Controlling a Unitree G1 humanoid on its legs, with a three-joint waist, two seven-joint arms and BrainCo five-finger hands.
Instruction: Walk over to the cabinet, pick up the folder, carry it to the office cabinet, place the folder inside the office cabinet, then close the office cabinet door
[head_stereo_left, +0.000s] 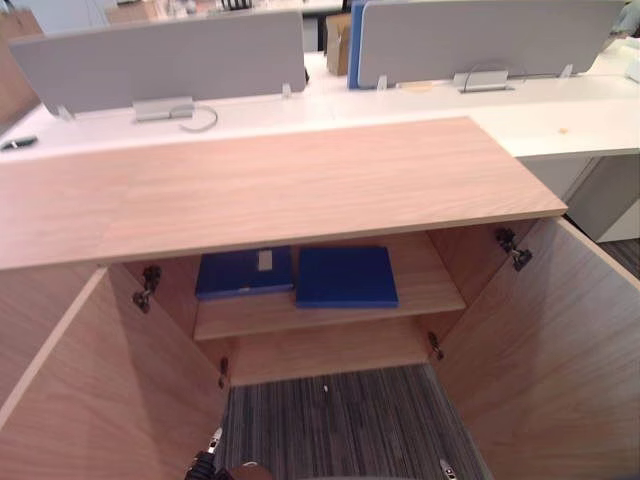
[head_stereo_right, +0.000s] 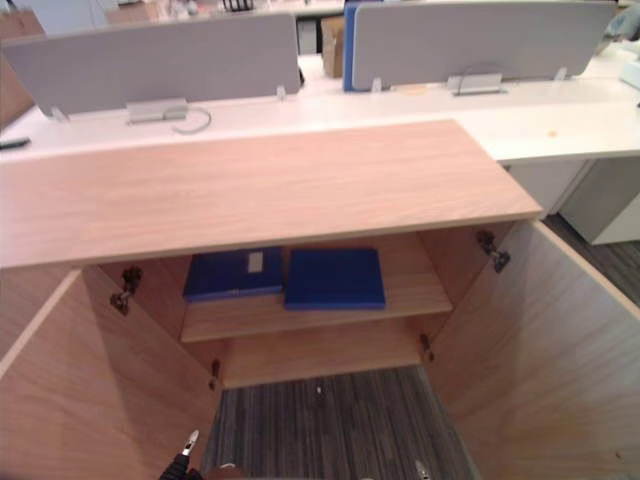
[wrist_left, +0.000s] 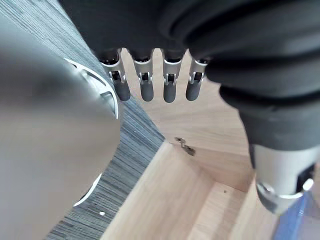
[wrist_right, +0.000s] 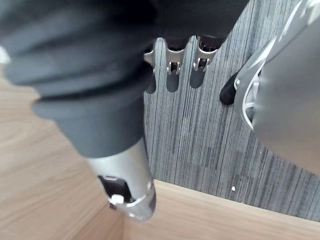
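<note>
**Two blue folders flat on the shelf, both hands empty**

Nearest, the left hand (wrist_left: 145, 86) is seen in its wrist view above the striped carpet (head_stereo_left: 340, 420). Its fingers hang straight and relaxed, and nothing is held. The right hand (wrist_right: 172, 75) is shown in its wrist view in the same slack, empty state. To either side, the left door (head_stereo_left: 100, 400) and the right door (head_stereo_left: 560, 370) of the cabinet are swung wide open.

Further in, two folders lie flat on the shelf (head_stereo_left: 435, 285), just beside each other. These are the labelled folder (head_stereo_left: 245, 272) on the left and the plain folder (head_stereo_left: 346, 276) on the right. Which of them is meant cannot be told.

Each is judged stiff, thin and fairly light, with a smooth cover that may slip. A hold is best taken at the front edge, once that edge has been drawn a little past the shelf lip, with the thumb above and the fingers below. Headroom under the cabinet top (head_stereo_left: 280, 185) looks tight.

Beyond it, a white desk (head_stereo_left: 560, 125) and grey screens (head_stereo_left: 160, 60) are seen.

The folders and shelf are given by the eye views. The state of the fingers is read from the wrist views.
</note>
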